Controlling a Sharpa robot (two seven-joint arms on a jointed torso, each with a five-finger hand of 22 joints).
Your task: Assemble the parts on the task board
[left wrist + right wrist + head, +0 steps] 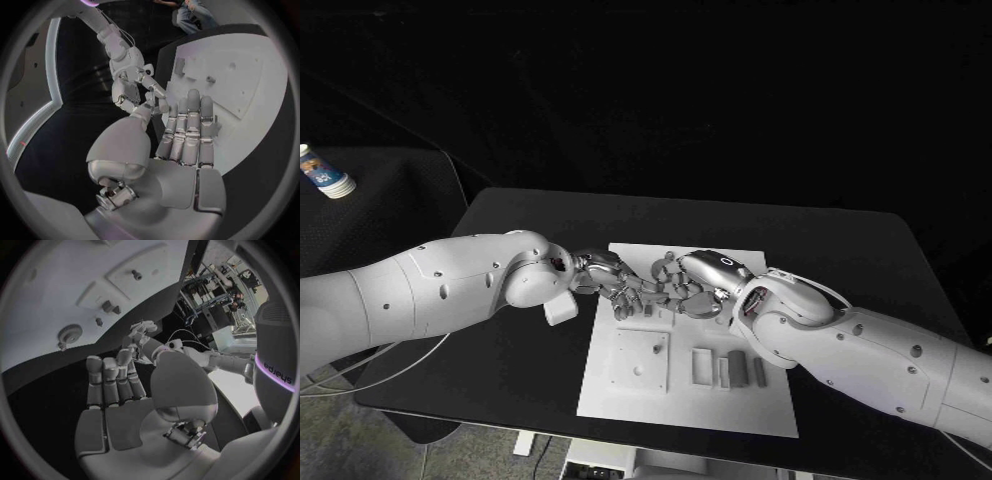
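The white task board [625, 385] lies mid-table; both hands meet above its far end. My left hand [607, 277] comes from the left and my right hand [689, 288] from the right, fingertips close together. In the left wrist view the left hand [187, 135] has its fingers straight and side by side over the board [256, 95], with nothing in them. The right hand [112, 385] also shows flat, bare fingers. Grey parts [737, 365] stand in slots near the board's front right. A round toothed part [70, 333] and a peg [136, 275] sit on the board [56, 275].
A raised square plate [643, 360] with a small peg sits on the board's front left. A stack of paper cups stands far left, off the table. Bare black tabletop [516, 360] surrounds the board.
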